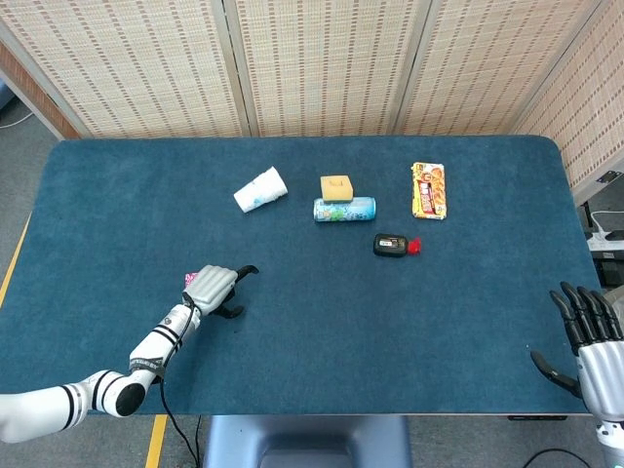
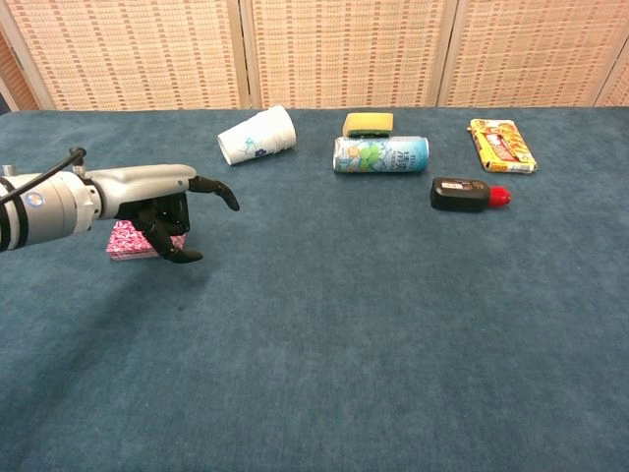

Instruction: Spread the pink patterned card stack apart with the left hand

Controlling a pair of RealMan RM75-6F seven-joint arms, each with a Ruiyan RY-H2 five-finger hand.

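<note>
The pink patterned card stack (image 2: 124, 241) lies as one compact block on the blue table, left of the middle. In the head view only a sliver of the card stack (image 1: 189, 279) shows beside my left hand (image 1: 214, 287). The left hand (image 2: 165, 205) hovers over the stack's right end with its dark fingers (image 2: 175, 248) curled down beside the cards and one finger stretched out to the right. It grips nothing. My right hand (image 1: 591, 339) shows only in the head view, off the table's right front corner, fingers spread and empty.
At the back lie a tipped paper cup (image 2: 257, 135), a light-blue can (image 2: 381, 154) on its side, a yellow sponge (image 2: 368, 124), a snack pack (image 2: 501, 144) and a black bottle with a red cap (image 2: 464, 194). Blue table cloth (image 2: 344, 324) stretches between them and the front edge.
</note>
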